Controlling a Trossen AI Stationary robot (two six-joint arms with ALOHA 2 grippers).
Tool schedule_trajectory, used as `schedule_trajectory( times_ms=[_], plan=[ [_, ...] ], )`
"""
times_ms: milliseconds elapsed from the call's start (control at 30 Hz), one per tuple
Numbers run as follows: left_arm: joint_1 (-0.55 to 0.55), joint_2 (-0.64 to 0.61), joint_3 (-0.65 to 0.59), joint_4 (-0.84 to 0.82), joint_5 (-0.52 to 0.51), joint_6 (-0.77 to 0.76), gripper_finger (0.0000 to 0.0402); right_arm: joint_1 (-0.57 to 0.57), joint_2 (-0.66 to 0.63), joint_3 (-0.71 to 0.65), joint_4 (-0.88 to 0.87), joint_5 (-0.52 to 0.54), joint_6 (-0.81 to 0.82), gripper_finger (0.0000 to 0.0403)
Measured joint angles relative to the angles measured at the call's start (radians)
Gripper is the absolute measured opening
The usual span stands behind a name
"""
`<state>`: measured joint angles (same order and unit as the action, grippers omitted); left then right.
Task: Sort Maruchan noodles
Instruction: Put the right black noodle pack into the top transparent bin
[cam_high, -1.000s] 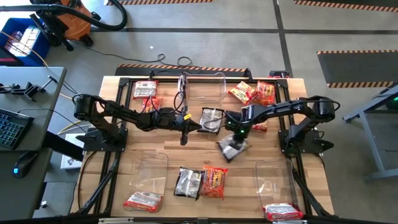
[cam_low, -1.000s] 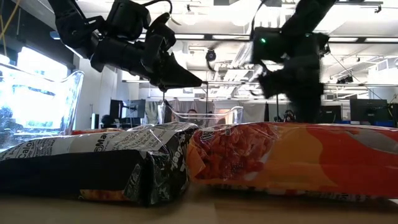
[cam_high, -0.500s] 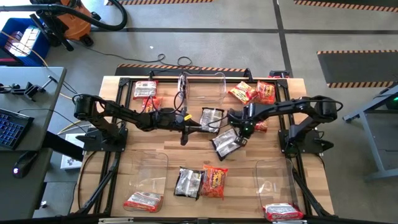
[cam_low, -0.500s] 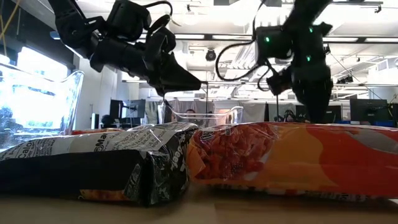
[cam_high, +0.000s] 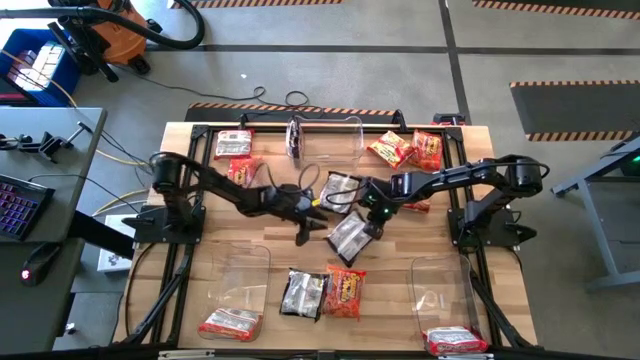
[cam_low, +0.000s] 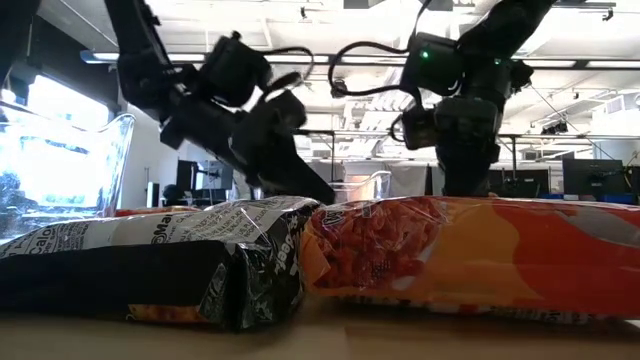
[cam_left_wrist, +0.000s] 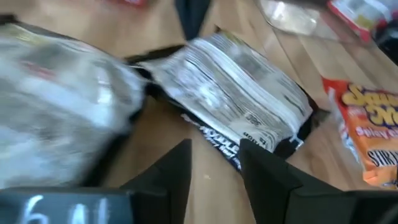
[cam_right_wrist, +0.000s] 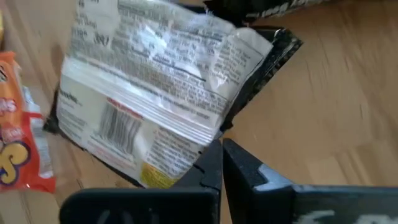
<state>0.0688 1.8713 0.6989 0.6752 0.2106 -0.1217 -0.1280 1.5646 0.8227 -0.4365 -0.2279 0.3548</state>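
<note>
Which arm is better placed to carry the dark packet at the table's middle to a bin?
The right. The right gripper is shut on an edge of the dark packet, so it can probably lift at once. The left gripper is open beside that packet and holds nothing.

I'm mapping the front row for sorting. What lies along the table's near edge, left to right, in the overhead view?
Red-and-white packet in the left clear bin → dark packet → orange packet → right clear bin holding another red-and-white packet.
</note>
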Motion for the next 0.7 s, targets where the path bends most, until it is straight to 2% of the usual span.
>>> schedule_trajectory(
  times_ms=[133, 333, 567, 700],
  plan=[
    [-0.021, 0.052, 0.042, -0.012, 0.030, -0.002, 0.0140, 0.000, 0.000, 0.000, 0.011, 0.010, -0.015, 0.0000],
    [-0.043, 0.067, 0.090, -0.104, 0.064, -0.008, 0.0151, 0.000, 0.000, 0.000, 0.033, 0.017, -0.021, 0.0000],
    [-0.063, 0.067, 0.129, -0.192, -0.006, 0.020, 0.0150, 0.000, 0.000, 0.000, 0.084, 0.023, -0.026, 0.0000],
    [-0.073, 0.067, 0.130, -0.193, -0.069, 0.050, 0.0119, 0.000, 0.000, 0.000, 0.122, 0.024, -0.050, 0.0004]
  ],
)
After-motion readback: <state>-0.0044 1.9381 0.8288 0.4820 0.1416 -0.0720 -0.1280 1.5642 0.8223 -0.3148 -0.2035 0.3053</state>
